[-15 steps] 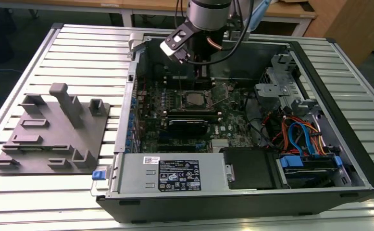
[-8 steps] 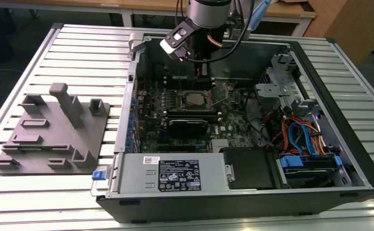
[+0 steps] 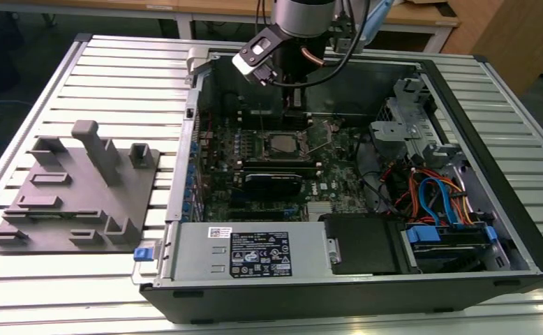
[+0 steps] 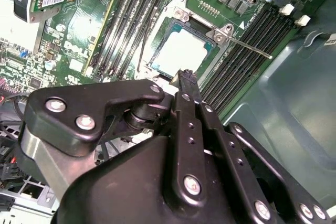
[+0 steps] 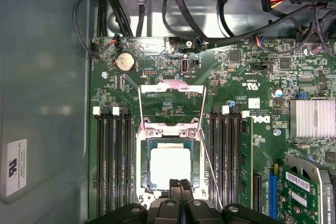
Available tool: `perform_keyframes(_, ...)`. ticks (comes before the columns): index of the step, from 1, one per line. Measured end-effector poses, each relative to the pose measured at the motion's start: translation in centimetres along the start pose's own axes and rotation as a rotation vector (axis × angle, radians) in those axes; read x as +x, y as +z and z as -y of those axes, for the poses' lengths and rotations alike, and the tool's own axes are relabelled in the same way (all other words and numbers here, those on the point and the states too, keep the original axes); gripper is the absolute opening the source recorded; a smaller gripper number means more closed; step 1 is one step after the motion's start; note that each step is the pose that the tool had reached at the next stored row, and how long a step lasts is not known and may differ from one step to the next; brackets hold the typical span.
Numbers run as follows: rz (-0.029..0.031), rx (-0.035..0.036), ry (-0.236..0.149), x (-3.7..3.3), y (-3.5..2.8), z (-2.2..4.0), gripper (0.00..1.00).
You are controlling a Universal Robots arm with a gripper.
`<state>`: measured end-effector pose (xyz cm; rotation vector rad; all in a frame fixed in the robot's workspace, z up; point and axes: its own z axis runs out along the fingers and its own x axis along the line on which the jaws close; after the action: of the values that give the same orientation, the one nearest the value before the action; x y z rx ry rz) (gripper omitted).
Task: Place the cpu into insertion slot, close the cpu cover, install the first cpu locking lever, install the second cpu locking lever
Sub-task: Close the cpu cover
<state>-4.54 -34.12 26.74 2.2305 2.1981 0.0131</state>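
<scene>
The cpu (image 5: 169, 165) lies in the insertion slot (image 5: 196, 162) between memory slots (image 5: 115, 171), the cpu cover (image 5: 170, 90) open.

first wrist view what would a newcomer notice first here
The pale cpu sits in the insertion slot, midway across the green motherboard. The black tool hangs right at the chip's edge, fingers together, and the silvery cpu cover is flipped open beyond it.

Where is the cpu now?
In the first wrist view the cpu sits in the insertion slot, between the memory slot banks, by the end effector.
</scene>
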Motion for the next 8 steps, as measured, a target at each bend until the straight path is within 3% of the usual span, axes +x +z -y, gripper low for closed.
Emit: perform_keyframes(8, 0.0001, 0.0000, 0.000, 0.00, -0.50, -0.01, 0.11)
